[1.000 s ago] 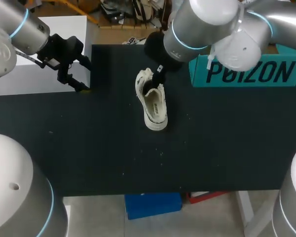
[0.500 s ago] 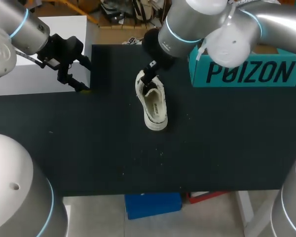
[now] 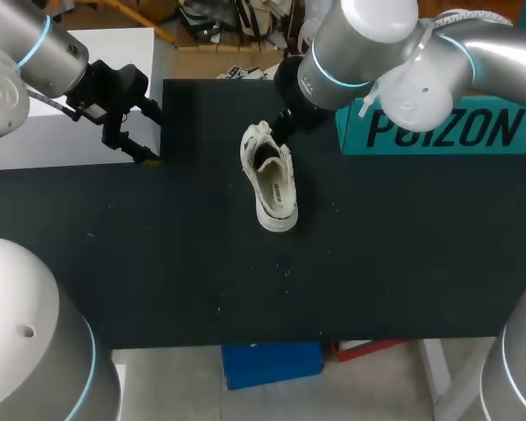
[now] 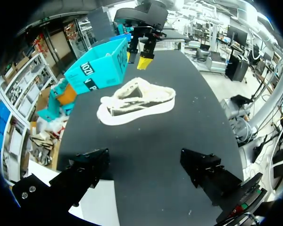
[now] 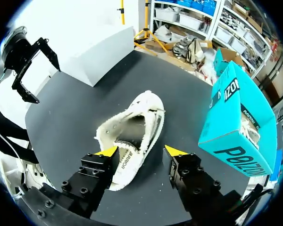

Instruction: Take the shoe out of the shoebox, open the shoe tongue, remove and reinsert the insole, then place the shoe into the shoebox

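Note:
A cream low shoe (image 3: 276, 197) lies on the black table (image 3: 403, 263), opening up, seen also from the left wrist (image 4: 132, 101). My right gripper (image 3: 282, 125) hangs just above the shoe's far end. In its own view the right gripper (image 5: 141, 151) is open, its yellow tips apart over the shoe (image 5: 153, 127), gripping nothing. The teal shoebox (image 3: 438, 127) stands at the back right. My left gripper (image 3: 153, 133) is open at the table's left edge, well away from the shoe. In its own view the left gripper (image 4: 146, 165) holds nothing, and the right gripper (image 4: 137, 59) shows beyond the shoe.
A white box (image 3: 88, 96) stands off the table's back left corner, beside my left gripper. The shoebox (image 5: 240, 117) stands upright with its open face up. Small white crumbs dot the table in front of the shoe.
My right gripper swung down toward the shoe's opening and is now closing. The shoe and my left arm have not moved.

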